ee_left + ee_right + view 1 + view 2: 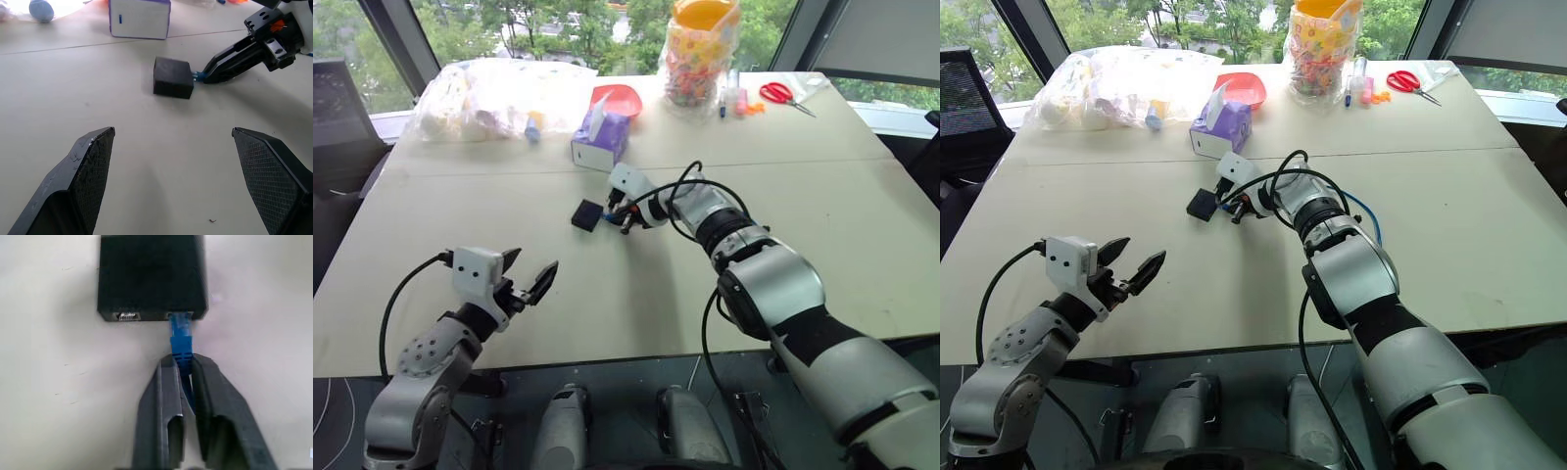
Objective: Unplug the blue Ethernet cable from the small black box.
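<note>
A beige table (509,274) seen from above, taking up most of the frame. Near the centre of the frame lies the small black box (586,214), flat on the tabletop. The blue Ethernet cable (180,335) is plugged into a port on the side of the box that faces right in the head view, with a second, free port beside it on that same side. The right gripper (182,366) reaches in from the lower right of the frame, its arm crossing the table diagonally, and its two black fingers are pressed together on the blue cable just behind the plug, close to the box but not touching it. A further stretch of blue cable curves along the table to the right of the forearm.

In the lower left of the frame the left gripper (530,274) hovers near the table's front edge, well apart from the box, its fingers spread wide with nothing between them.

Just above the box in the frame stands a purple tissue box (600,141). Along the top of the frame sit a clear plastic bag (494,93), a red bowl (617,97), a colourful jar with a yellow lid (702,49) and red-handled scissors (785,96)
</note>
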